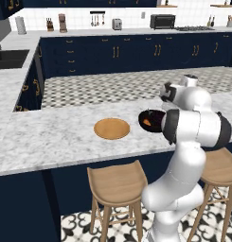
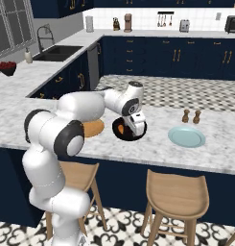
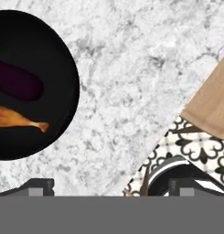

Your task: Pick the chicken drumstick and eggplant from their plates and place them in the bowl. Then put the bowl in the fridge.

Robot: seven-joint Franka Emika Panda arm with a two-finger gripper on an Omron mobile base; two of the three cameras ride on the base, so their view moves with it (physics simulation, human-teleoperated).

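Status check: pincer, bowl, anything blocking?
Pincer open, empty, beside bowl. Drumstick and eggplant inside bowl. Nothing blocking it.

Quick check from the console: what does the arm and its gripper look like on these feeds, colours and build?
The arm is glossy white with rounded, bulbous links and dark grey-black bands at the joints. No cables or markings are visible. The gripper has two small dark, blocky fingers.

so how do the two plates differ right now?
The wooden plate is tan and flatter; the blue plate is pale blue-green with a raised rim. The wooden plate sits just left of the bowl; the blue plate lies farther off on its other side, near the two shakers. Both are round, empty and on the counter.
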